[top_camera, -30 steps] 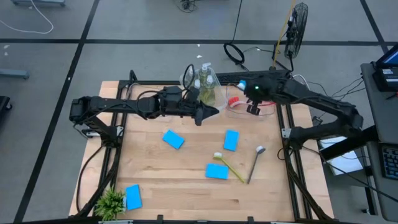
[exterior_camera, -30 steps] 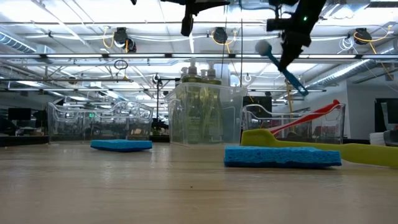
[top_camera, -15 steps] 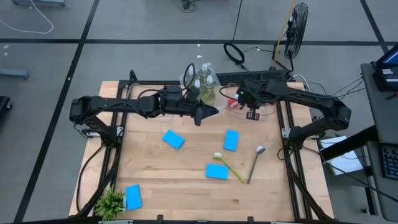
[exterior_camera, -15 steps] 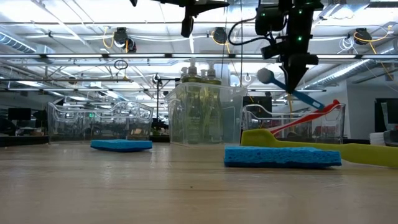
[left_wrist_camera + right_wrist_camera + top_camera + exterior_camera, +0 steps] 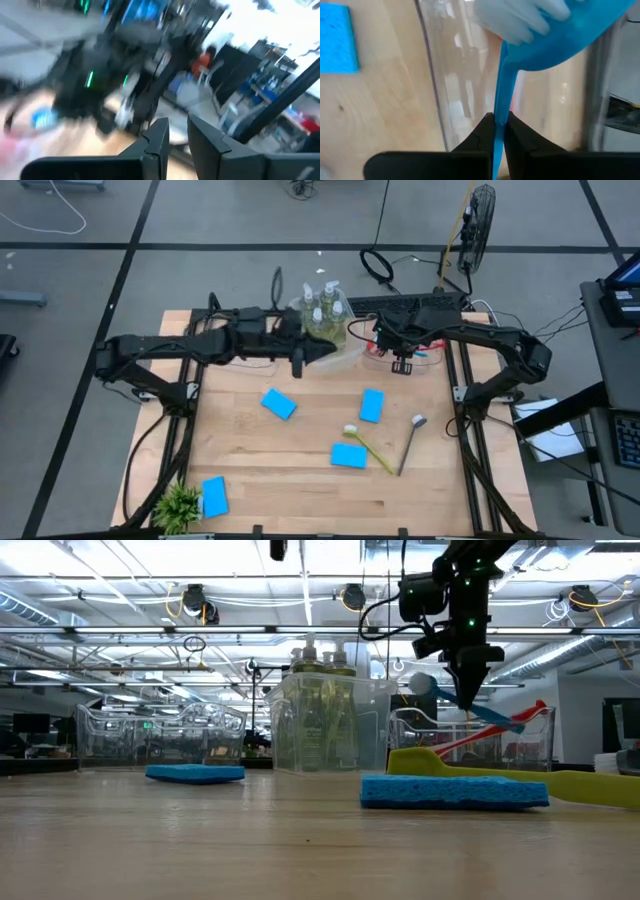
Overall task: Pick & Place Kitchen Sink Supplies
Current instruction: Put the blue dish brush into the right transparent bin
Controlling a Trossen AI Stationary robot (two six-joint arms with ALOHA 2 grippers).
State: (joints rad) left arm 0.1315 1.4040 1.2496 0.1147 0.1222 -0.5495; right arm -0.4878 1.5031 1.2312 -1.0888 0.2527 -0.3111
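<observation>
Risk: blue brush (image 5: 470, 708) hangs tilted over the brush bin (image 5: 470, 740); if the handle end catches the bin's rim on release, it could tip out onto the table (image 5: 300, 470), or knock against the red brush (image 5: 500, 730) already resting inside.
Cause: the brush is held near its middle by a thin handle, so it may swing or slide when let go.
Right gripper (image 5: 499, 131): clenched on the blue brush's handle, fingers pinching it from both sides; it hovers above the bin at the table's far right.
Brush and gripper: the white bristle head (image 5: 520, 20) sticks out ahead of the fingers, the handle running straight back between them, above the bin's clear wall.
Left gripper (image 5: 178, 136): fingers slightly apart and holding nothing, raised beside the bottle bin (image 5: 325, 330) where soap bottles (image 5: 322, 305) stand.
Left to do, in my judgement: four sponges (image 5: 279, 404), the yellow-green brush (image 5: 368, 448) and the grey brush (image 5: 410, 442) still lie on the table.
</observation>
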